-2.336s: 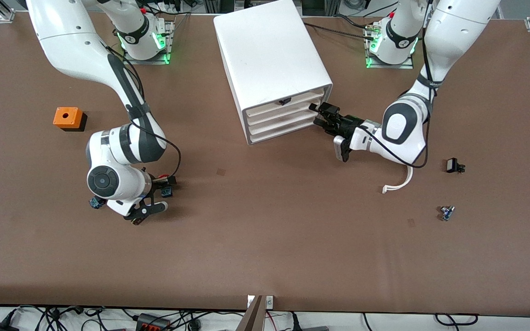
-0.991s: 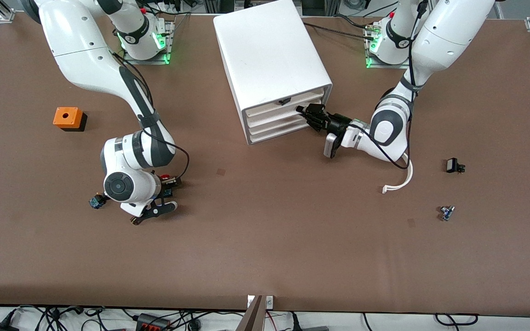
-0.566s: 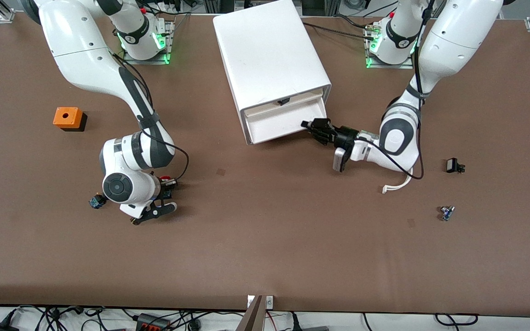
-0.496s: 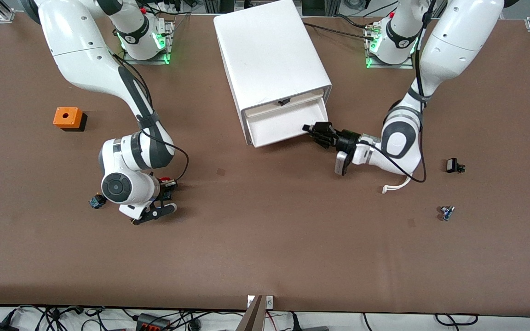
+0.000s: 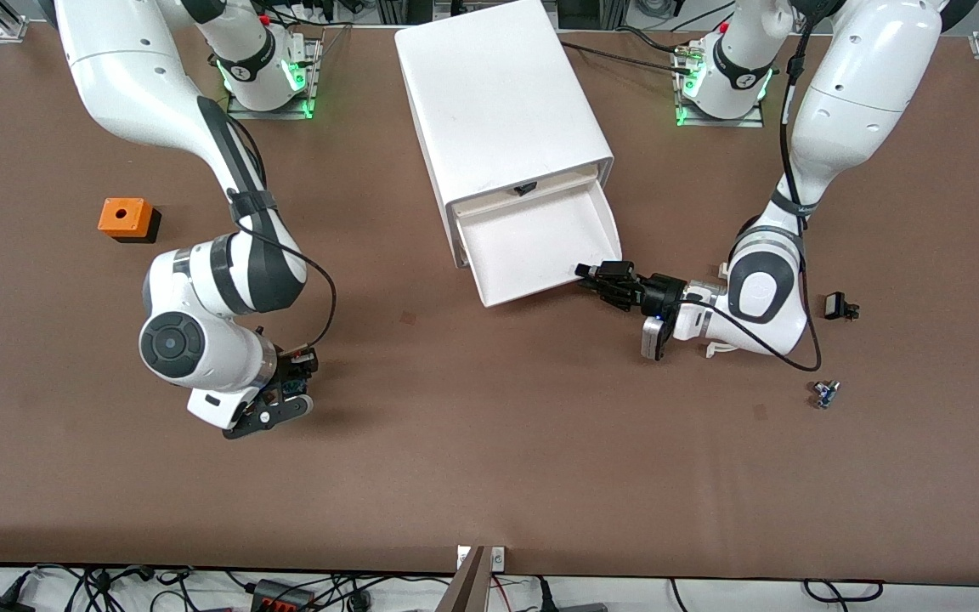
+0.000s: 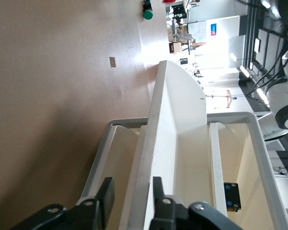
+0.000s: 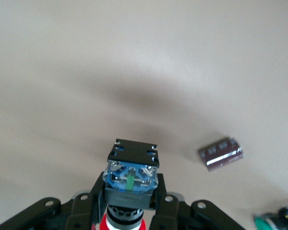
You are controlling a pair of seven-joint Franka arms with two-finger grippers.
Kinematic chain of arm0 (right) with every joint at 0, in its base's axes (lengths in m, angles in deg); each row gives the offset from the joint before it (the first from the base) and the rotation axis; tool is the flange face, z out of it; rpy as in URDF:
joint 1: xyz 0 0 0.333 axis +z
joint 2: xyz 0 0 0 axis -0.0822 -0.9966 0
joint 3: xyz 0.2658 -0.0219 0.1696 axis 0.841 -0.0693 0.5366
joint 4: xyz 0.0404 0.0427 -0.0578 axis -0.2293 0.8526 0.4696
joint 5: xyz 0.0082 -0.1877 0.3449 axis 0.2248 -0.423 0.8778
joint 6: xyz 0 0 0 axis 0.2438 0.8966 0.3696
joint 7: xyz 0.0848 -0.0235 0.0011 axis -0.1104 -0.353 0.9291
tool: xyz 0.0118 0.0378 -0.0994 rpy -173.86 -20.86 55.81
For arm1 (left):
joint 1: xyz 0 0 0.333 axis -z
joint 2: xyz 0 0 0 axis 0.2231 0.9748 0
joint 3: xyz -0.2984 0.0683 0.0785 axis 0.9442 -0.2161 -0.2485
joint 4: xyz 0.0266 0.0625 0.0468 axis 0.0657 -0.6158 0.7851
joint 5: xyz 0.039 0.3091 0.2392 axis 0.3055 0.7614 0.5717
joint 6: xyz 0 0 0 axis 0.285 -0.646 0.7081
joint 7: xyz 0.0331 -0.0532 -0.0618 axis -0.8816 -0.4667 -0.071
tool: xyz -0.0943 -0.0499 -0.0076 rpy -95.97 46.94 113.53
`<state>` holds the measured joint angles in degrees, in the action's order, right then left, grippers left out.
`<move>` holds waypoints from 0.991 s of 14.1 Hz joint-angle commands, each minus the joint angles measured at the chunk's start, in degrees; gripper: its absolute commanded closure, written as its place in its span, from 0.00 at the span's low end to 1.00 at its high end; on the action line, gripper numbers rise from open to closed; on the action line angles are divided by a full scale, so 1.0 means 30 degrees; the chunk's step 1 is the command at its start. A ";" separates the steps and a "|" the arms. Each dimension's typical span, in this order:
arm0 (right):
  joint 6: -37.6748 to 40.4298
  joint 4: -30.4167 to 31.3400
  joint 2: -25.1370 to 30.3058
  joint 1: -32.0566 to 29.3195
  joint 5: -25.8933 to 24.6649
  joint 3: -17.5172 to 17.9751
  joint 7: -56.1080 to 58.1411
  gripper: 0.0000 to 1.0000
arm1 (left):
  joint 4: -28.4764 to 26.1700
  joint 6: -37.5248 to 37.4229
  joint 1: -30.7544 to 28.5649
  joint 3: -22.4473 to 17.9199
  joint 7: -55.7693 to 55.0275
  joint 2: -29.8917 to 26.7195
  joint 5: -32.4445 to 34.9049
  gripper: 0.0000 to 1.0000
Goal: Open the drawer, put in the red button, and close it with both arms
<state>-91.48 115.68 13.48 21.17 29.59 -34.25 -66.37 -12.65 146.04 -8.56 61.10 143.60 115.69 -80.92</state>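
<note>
The white drawer (image 5: 536,242) stands pulled out of the white cabinet (image 5: 502,102) toward the front camera, and nothing shows inside it. My left gripper (image 5: 593,277) is partly open around the drawer's front wall at its corner. In the left wrist view my left gripper (image 6: 131,195) has its fingers on either side of that wall (image 6: 151,143). My right gripper (image 5: 284,388) is shut on the red button (image 7: 130,178), which is lifted off the table near the right arm's end. The button's blue-and-black body points away from the wrist, and its red cap (image 7: 125,223) sits between the fingers.
An orange box (image 5: 126,218) sits toward the right arm's end. A green-capped button (image 7: 274,223) and a small dark cylinder (image 7: 221,153) lie near my right gripper. A black part (image 5: 838,306) and a small blue part (image 5: 825,393) lie by the left arm.
My left gripper took the drawer's front wall and pulled the drawer out toward the front camera. My right gripper moved slightly toward the front camera and lifted the red button.
</note>
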 commanded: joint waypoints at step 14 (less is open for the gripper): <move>0.1522 -0.4163 0.0450 0.5881 0.0791 0.0437 -0.4059 1.00 | 0.9145 -0.5305 -0.0857 -0.0030 -1.5998 -0.1698 1.9804 0.00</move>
<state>-85.01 104.05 14.43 38.45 30.67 -33.88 -76.60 14.32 130.76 -11.49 61.09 96.84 112.25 -29.56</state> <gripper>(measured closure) 0.586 0.000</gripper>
